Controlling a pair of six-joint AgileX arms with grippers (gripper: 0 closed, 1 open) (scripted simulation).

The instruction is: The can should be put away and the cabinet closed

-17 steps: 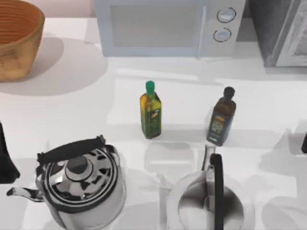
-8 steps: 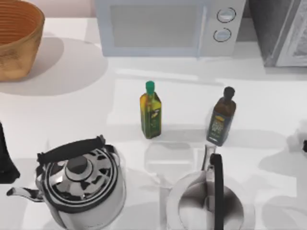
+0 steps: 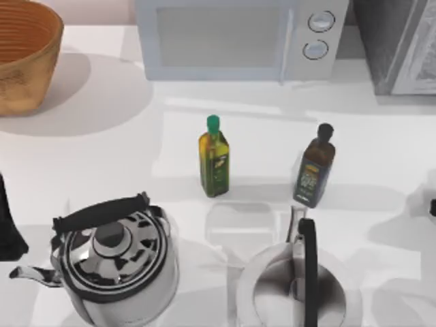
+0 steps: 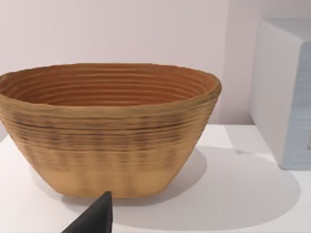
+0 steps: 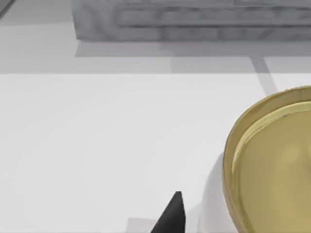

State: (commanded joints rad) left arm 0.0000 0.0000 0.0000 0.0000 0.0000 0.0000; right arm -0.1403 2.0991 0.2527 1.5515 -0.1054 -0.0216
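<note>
Right arm [image 3: 432, 204] at counter [image 3: 102, 143] right edge, near can [image 5: 272, 160]; jaws state unknown (cannot tell). Risk: bump can, it tips. Left arm [image 3: 8, 225] parked.

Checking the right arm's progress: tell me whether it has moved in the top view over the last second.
Yes. The right arm has drawn back toward the table's right edge, away from the dark bottle, which stayed put.
</note>
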